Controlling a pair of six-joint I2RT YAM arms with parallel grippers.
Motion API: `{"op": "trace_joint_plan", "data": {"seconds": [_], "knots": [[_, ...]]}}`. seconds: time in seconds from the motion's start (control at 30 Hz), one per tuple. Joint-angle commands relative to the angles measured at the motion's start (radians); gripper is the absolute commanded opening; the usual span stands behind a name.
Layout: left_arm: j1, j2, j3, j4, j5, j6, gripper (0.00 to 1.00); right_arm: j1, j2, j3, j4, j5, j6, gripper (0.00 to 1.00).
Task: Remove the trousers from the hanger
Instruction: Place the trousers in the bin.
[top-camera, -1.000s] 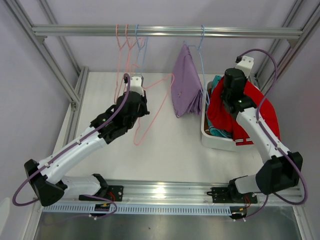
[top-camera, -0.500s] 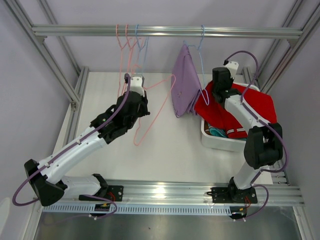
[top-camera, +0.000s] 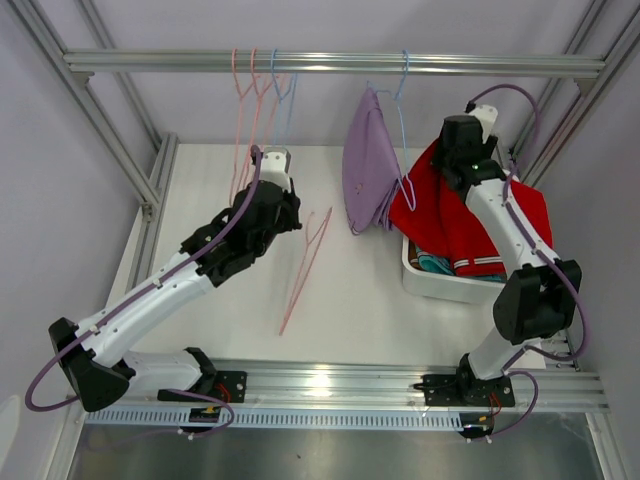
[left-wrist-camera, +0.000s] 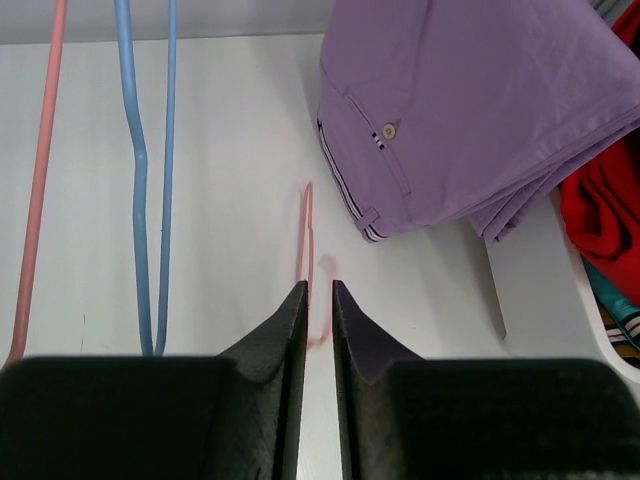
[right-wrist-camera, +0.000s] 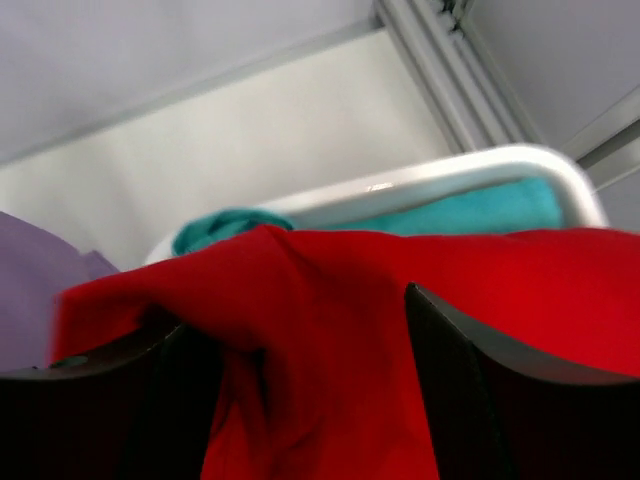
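Top external view puts the lavender trousers (top-camera: 370, 170) folded over the blue hanger (top-camera: 403, 130) on the rail (top-camera: 330, 63) above the counter's far edge, long axis hanging straight down. The red trousers (top-camera: 455, 225) drape over the white bin (top-camera: 430, 283) by the right edge. The right gripper (right-wrist-camera: 300, 315), jaws spread wide over red cloth and clamping nothing, sits just right of the lavender pair and looks the nearer arm. The left gripper (left-wrist-camera: 319, 292), jaws a slit apart and empty, lies well to its left, a pink hanger (top-camera: 305, 265) beyond its tips.
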Motion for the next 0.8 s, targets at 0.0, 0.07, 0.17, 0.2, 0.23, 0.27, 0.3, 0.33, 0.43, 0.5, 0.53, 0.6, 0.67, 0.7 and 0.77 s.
{"op": "trace_joint_plan", "data": {"seconds": [0.0, 0.07, 0.17, 0.2, 0.23, 0.27, 0.3, 0.33, 0.43, 0.5, 0.53, 0.6, 0.67, 0.7, 0.77], "knots": [[-0.006, -0.003, 0.046, 0.015, 0.022, 0.009, 0.18, -0.018, -0.090, 0.146, -0.099, 0.005, -0.007, 0.73], [-0.006, -0.005, 0.044, 0.015, 0.028, 0.009, 0.20, -0.023, -0.113, 0.172, -0.124, 0.004, -0.014, 0.73], [-0.006, -0.006, 0.047, 0.014, 0.036, 0.008, 0.20, -0.023, -0.175, 0.172, -0.142, 0.002, -0.025, 0.72], [-0.006, -0.006, 0.047, 0.014, 0.036, 0.006, 0.20, -0.024, -0.198, 0.164, -0.151, 0.001, -0.027, 0.72], [-0.006, -0.006, 0.047, 0.012, 0.037, 0.006, 0.20, -0.024, -0.207, 0.160, -0.155, -0.001, -0.028, 0.72], [-0.006, -0.006, 0.049, 0.012, 0.036, 0.007, 0.20, -0.024, -0.213, 0.151, -0.156, -0.014, -0.030, 0.72], [-0.006, -0.006, 0.049, 0.011, 0.034, 0.009, 0.20, -0.027, -0.216, 0.135, -0.164, -0.021, -0.030, 0.73], [-0.008, -0.006, 0.047, 0.012, 0.034, 0.009, 0.20, -0.029, -0.213, 0.132, -0.170, -0.030, -0.028, 0.73], [-0.008, -0.006, 0.046, 0.014, 0.031, 0.011, 0.21, -0.038, -0.192, 0.129, -0.230, -0.036, -0.010, 0.76], [-0.008, -0.003, 0.047, 0.014, 0.034, 0.011, 0.21, -0.041, -0.196, 0.118, -0.262, -0.042, 0.010, 0.72], [-0.008, -0.003, 0.047, 0.015, 0.037, 0.011, 0.21, -0.043, -0.208, 0.108, -0.270, -0.047, 0.013, 0.68], [-0.008, 0.000, 0.046, 0.014, 0.041, 0.011, 0.21, -0.043, -0.221, 0.097, -0.289, -0.051, 0.034, 0.48], [-0.006, 0.002, 0.049, 0.014, 0.042, 0.011, 0.21, -0.043, -0.242, 0.060, -0.296, -0.051, 0.060, 0.32], [-0.008, 0.002, 0.047, 0.014, 0.045, 0.012, 0.21, -0.041, -0.247, 0.042, -0.297, -0.045, 0.073, 0.16], [-0.008, 0.005, 0.049, 0.012, 0.047, 0.011, 0.21, -0.044, -0.254, -0.039, -0.288, -0.031, 0.099, 0.04]]}}
